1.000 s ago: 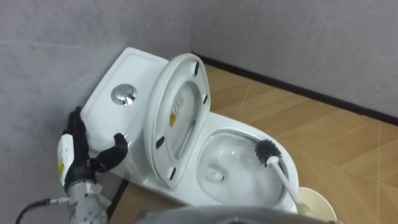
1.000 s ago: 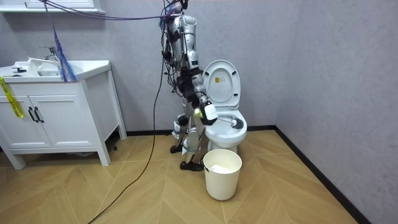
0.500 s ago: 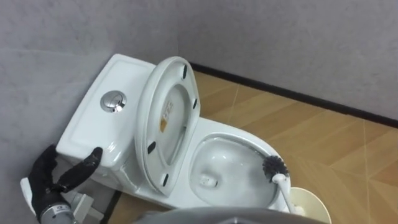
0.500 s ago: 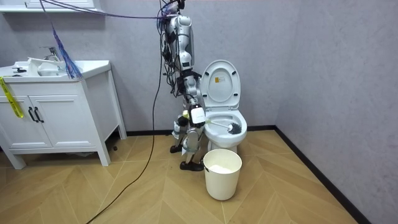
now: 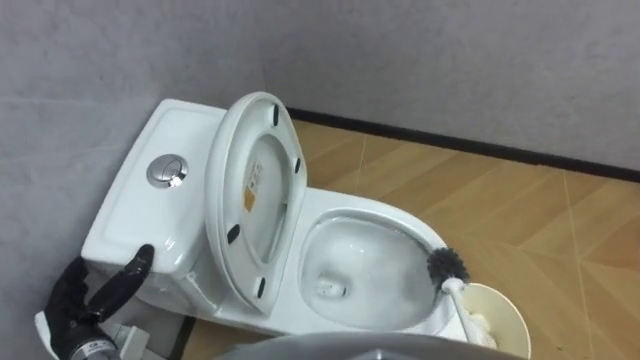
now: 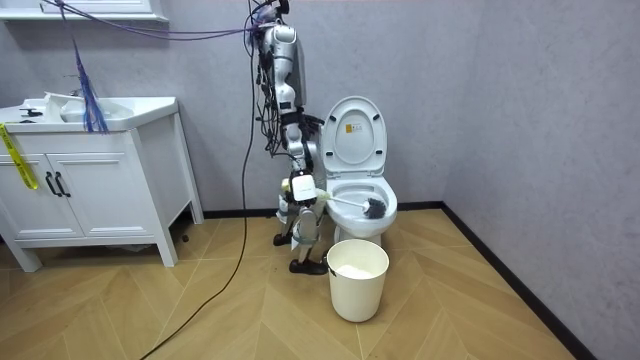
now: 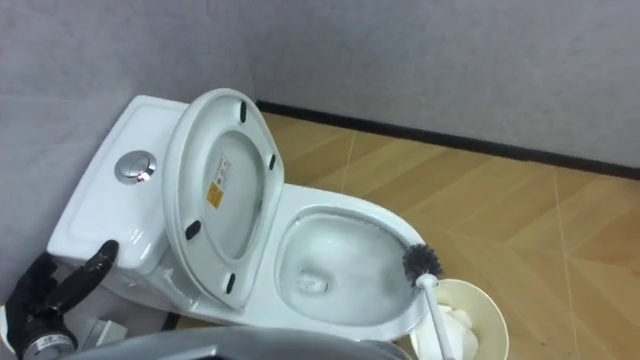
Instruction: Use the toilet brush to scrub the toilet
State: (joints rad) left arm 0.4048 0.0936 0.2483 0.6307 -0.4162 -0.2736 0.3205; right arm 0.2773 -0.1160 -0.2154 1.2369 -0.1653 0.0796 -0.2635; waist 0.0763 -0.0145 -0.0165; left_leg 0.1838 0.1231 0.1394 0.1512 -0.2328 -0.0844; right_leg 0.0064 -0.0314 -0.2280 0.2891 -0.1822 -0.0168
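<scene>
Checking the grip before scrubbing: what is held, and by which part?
The right hand holds the toilet brush by its handle's end; left hand holds nothing.

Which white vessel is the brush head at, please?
The toilet bowl: the brush head sits at its front rim, not in the bin beside it.

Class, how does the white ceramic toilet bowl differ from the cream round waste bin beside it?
The white ceramic toilet bowl has an oval mouth; the cream round waste bin has a circular one. The bowl has the dark-bristled toilet brush at its rim; the bin holds white wadded paper. Both are open-topped.
</scene>
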